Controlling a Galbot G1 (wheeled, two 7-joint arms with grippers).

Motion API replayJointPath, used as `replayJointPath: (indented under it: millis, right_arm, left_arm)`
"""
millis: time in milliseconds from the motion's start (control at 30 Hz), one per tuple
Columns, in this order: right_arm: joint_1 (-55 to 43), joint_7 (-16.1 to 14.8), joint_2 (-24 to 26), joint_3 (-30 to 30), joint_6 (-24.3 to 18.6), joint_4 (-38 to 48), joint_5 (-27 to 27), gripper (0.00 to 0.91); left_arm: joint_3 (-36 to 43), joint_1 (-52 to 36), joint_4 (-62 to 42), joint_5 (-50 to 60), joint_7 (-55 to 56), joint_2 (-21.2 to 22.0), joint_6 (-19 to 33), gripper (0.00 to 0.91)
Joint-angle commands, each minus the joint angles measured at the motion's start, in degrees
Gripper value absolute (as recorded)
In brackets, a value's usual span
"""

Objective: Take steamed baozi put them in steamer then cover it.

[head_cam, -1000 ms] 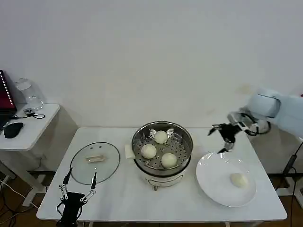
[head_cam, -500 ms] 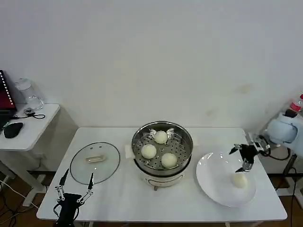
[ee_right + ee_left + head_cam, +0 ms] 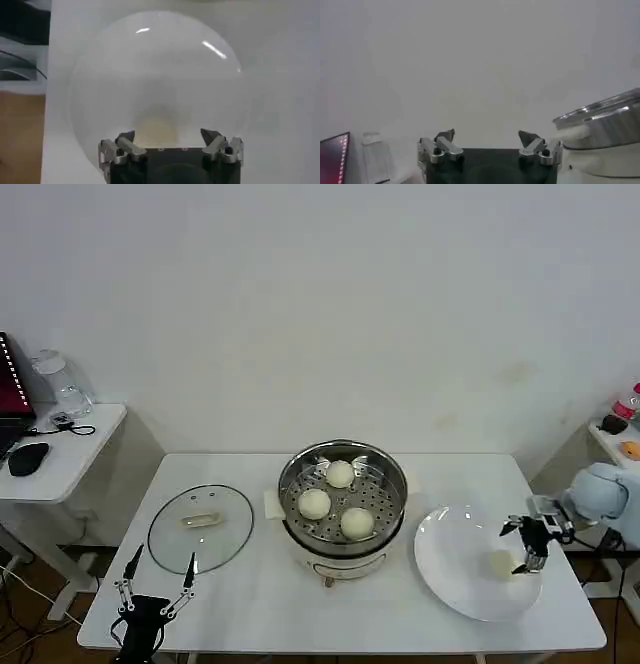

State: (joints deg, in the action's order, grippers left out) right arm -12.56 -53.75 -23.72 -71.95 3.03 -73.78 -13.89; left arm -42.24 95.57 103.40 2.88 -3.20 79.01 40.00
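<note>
The steamer (image 3: pixel 343 502) stands mid-table with three steamed baozi (image 3: pixel 314 504) (image 3: pixel 357 523) (image 3: pixel 340 474) on its perforated tray. A fourth baozi (image 3: pixel 501 563) (image 3: pixel 156 131) lies on the white plate (image 3: pixel 450 569) at the right. My right gripper (image 3: pixel 522 546) (image 3: pixel 168 136) hangs open just above that baozi, one finger on each side of it, not touching. The glass cover (image 3: pixel 200 527) lies flat on the table at the left. My left gripper (image 3: pixel 158 570) (image 3: pixel 487 137) is open and idle near the table's front-left edge. The steamer's rim (image 3: pixel 600 117) also shows in the left wrist view.
A side table (image 3: pixel 60 449) with a jar and a mouse stands at the far left. Another small table with bottles sits past the table's right end (image 3: pixel 625 429). A white wall rises behind.
My right gripper has travelled from above the table's back right, down and to the right, ending low over the baozi on the plate. The left arm shifted slightly.
</note>
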Motion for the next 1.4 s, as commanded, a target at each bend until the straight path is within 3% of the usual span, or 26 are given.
replayJointPath:
  millis: [33, 333, 533, 633, 933, 1167, 1400]
  right_arm:
    - [7.3, 0.7, -0.4, 6.2, -0.3, 2.1, 3.0, 0.907]
    - [10.0, 0.9, -1.4, 7.7, -0.1, 3.4, 3.9, 0.907]
    - [10.3, 1.0, -2.0, 8.1, 0.0, 4.1, 4.0, 0.786]
    - [10.2, 1.0, -2.2, 8.1, 0.1, 4.1, 4.0, 0.675]
    - [6.9, 1.1, -1.5, 6.7, 0.3, 2.9, 2.6, 0.635]
    - [-2.1, 1.4, -0.1, 2.5, 1.6, -2.4, -4.5, 0.635]
    - [-20.0, 1.5, -0.6, -5.4, 2.7, -8.2, -13.6, 0.635]
  left_arm:
    - [-0.1, 0.1, -0.2, -0.1, 0.0, -0.1, 0.0, 0.907]
    - [-0.2, 0.0, -0.2, 0.0, 0.0, -0.1, 0.0, 0.907]
    - [-0.2, 0.0, -0.2, 0.0, 0.0, -0.1, -0.1, 0.907]
    - [-0.3, 0.1, -0.2, 0.0, 0.1, -0.1, -0.1, 0.907]
    - [-0.1, 0.0, -0.1, 0.3, 0.0, 0.1, -0.1, 0.907]
    - [0.2, -0.3, 0.2, 0.4, 0.0, 0.0, -0.2, 0.907]
    - [0.8, -0.6, -0.5, 0.6, -0.2, -0.2, -0.2, 0.907]
